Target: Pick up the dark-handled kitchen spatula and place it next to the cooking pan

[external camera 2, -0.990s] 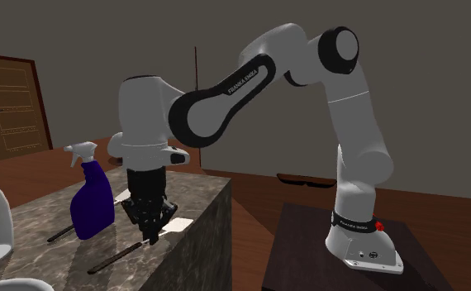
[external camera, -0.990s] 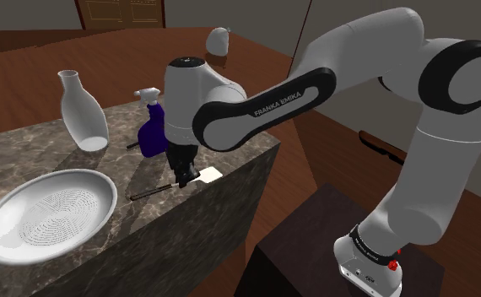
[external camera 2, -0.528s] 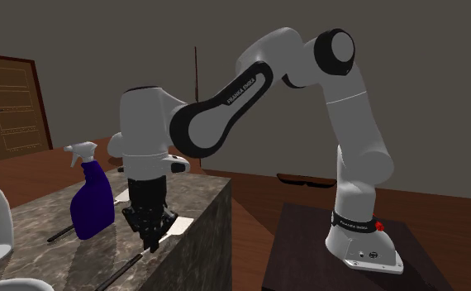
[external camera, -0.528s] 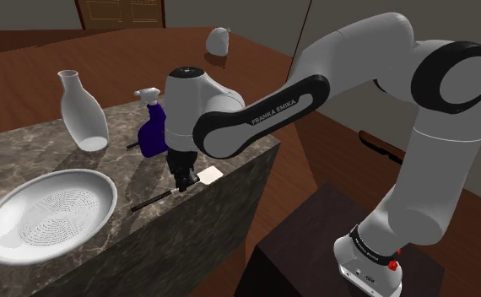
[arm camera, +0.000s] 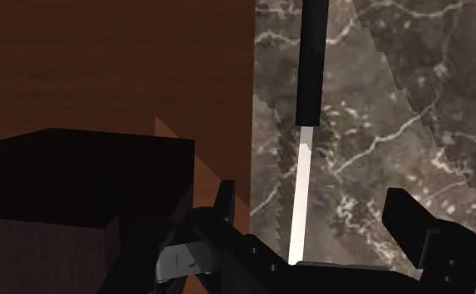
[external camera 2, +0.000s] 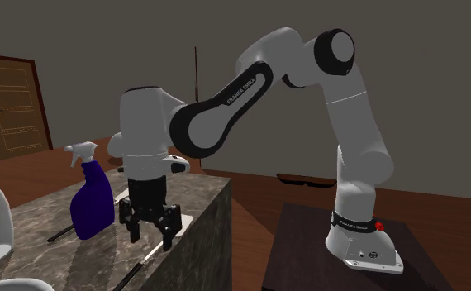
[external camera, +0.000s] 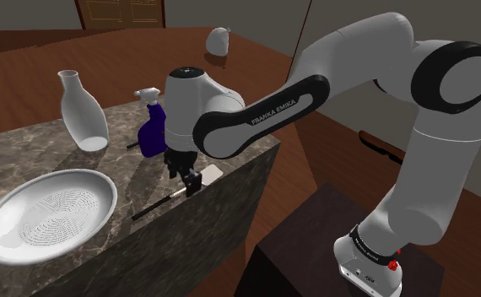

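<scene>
The hand [external camera: 186, 183], fingers spread, hangs over the spatula [external camera: 156, 206] lying on the marble counter [external camera: 28, 156] near the white pan [external camera: 45, 211].

The counter [external camera: 28, 152] is polished dark marble, the floor [external camera: 256, 51] wood, the spatula [arm camera: 308, 92] handle matt black.

The blue spray bottle with a white trigger head [external camera: 152, 133] stands just behind the black two-finger gripper [external camera: 186, 184] on the dark veined marble counter [external camera: 28, 156], closing off that side. The wide white perforated bowl [external camera: 49, 215] takes up the shoulder view's lower left. A bare strip of stone runs between its rim and the dark-handled spatula [external camera: 157, 205]. The tall white vase [external camera: 83, 118] stands well back. Past the counter's right edge, the robot's dark pedestal stands on the brown wooden floor [external camera: 256, 59].
</scene>
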Available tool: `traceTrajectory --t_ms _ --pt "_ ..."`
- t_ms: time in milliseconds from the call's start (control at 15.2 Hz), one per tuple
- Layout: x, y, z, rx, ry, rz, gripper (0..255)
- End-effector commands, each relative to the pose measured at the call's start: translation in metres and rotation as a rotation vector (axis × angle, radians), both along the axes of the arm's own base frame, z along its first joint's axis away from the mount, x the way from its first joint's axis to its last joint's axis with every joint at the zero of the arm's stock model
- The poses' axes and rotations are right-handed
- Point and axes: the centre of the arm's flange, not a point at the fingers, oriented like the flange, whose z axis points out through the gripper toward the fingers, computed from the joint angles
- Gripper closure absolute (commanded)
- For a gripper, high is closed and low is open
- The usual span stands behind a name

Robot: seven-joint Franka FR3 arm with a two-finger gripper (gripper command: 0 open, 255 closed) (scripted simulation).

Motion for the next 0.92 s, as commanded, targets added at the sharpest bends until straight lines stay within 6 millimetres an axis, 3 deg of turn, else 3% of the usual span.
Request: traceTrajectory --t_ms 0,66,330,858 --pt "0.000 0.000 0.000 0.000 0.000 0.000 0" --pt "0.000 0.000 0.000 0.000 0.000 0.000 0" --pt "0.000 -0.003 0.050 0.000 0.000 0.000 0" --pt "0.000 -0.003 0.050 0.000 0.000 0.000 0"
